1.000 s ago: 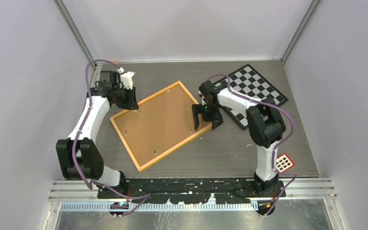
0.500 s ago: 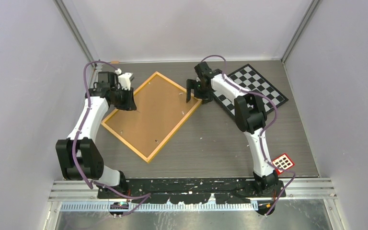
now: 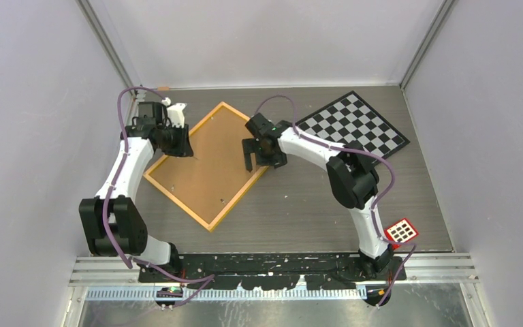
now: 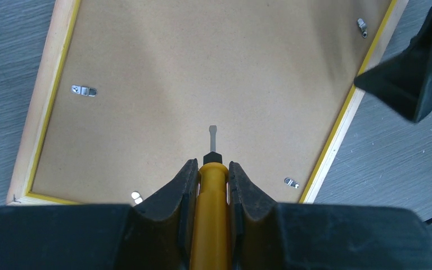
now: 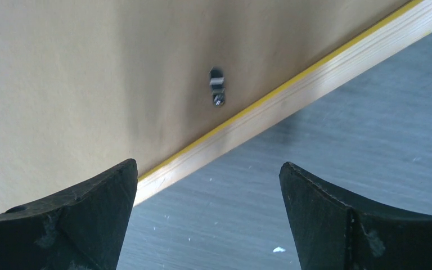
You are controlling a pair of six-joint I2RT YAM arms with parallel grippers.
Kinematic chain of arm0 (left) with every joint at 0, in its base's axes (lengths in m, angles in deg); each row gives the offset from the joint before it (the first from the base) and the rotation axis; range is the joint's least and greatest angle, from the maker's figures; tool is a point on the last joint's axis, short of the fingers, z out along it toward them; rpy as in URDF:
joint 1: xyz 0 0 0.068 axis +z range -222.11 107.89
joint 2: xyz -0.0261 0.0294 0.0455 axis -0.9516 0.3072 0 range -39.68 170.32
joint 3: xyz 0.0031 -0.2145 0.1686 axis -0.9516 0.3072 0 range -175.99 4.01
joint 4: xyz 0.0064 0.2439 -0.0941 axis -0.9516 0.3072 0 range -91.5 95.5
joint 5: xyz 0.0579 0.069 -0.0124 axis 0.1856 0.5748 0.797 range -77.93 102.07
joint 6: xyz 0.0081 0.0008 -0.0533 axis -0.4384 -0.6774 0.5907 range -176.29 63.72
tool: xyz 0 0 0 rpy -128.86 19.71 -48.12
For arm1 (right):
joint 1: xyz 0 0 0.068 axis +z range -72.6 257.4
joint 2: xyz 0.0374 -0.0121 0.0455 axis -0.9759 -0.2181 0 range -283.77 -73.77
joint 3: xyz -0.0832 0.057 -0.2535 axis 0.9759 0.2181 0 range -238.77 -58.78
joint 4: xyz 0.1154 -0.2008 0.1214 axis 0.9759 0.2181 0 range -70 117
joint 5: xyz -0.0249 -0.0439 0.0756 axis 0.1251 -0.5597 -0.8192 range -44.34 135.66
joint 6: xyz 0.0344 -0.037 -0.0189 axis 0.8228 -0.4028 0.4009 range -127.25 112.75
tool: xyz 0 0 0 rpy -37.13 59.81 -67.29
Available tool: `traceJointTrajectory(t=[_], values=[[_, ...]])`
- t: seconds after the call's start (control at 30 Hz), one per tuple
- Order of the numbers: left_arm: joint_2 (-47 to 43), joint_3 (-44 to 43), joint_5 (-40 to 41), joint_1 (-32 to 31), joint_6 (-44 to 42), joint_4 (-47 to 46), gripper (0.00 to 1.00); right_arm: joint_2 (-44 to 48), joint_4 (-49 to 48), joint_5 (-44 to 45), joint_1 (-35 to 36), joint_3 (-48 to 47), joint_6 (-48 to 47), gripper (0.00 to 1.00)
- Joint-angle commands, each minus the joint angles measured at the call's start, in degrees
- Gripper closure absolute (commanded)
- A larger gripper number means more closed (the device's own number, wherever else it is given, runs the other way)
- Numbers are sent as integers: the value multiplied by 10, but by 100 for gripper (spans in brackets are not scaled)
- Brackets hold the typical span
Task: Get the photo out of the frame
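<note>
Yellow frame (image 3: 204,167) face-down, brown back up

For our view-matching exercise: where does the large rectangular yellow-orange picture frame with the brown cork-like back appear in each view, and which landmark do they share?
Top external: yellow-orange picture frame left of centre, lying back-up and skewed.
Left wrist: fills the upper picture, beyond the yellow-handled screwdriver.
Right wrist: upper left, its edge running diagonally.
Shared landmark: the right gripper's black fingers, at the frame's edge.
</note>
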Motion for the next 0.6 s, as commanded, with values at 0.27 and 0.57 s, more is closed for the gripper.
traceJointTrajectory(t=[0.27,0.57], values=[[-26,-9,-14,4,17,-14,100,-37,31,9,25,0,32,5],[-27,-15,-11,3,5,-6,100,-48,45,-15,-24,23,-12,43]])
